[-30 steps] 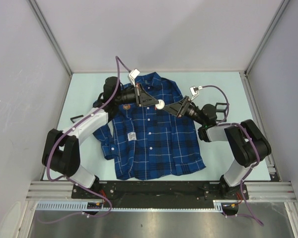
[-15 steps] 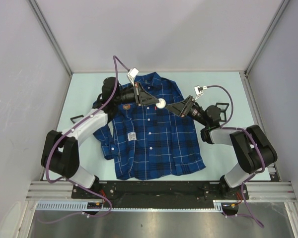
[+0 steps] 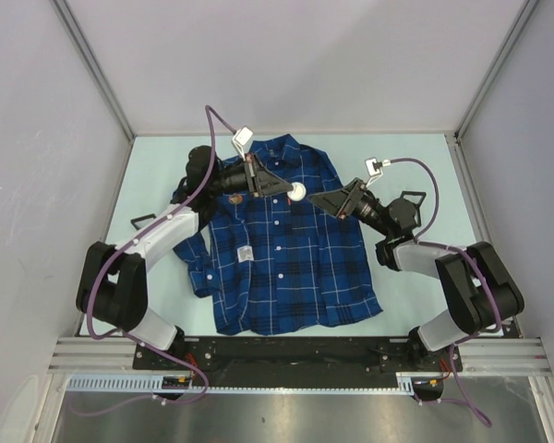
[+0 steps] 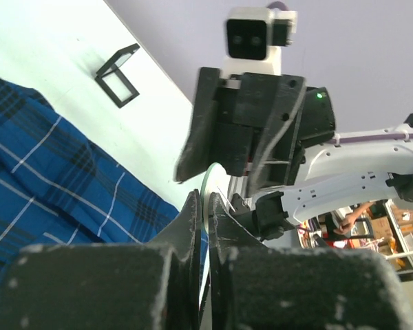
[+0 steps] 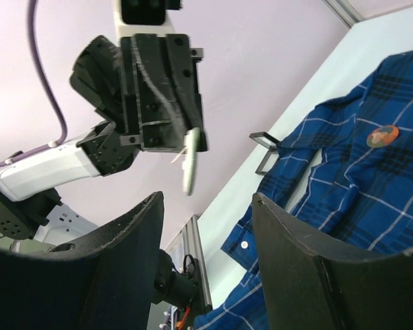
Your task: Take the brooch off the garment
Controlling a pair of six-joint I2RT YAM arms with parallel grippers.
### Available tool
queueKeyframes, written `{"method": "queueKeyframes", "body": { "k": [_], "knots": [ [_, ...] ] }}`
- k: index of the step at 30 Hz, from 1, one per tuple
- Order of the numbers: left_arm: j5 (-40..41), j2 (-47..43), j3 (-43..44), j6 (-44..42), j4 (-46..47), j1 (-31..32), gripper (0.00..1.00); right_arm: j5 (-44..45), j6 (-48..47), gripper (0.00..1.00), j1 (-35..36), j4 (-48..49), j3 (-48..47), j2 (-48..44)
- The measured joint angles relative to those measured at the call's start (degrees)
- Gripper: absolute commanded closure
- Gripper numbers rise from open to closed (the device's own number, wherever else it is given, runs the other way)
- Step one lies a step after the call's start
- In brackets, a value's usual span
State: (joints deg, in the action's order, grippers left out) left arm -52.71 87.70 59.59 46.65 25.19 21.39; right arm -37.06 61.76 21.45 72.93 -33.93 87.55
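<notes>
Pinching the brooch [image 3: 298, 193] by its rim, the left fingers [image 3: 284, 189] are clamped on it, up over the shirt [image 3: 286, 272] near its collar; it stands edge-on just ahead of the right fingers [image 3: 316, 197], which are spread apart and touch nothing

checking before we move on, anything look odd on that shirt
An orange round badge sits on the chest of the garment, odd since the left gripper is shut on a white disc held above the fabric.
</notes>
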Motion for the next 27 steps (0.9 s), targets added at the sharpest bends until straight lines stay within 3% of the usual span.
{"method": "queueKeyframes", "body": {
  "k": [12,27],
  "knots": [
    [-0.04,0.7,-0.35,1.38,0.11,0.94,1.0,0.09,-1.16,0.43,0.96,1.53,0.0,-2.71],
    [-0.04,1.07,-0.35,1.33,-0.02,2.25,1.0,0.09,-0.72,0.54,1.68,1.55,-0.04,-1.27]
  ]
}}
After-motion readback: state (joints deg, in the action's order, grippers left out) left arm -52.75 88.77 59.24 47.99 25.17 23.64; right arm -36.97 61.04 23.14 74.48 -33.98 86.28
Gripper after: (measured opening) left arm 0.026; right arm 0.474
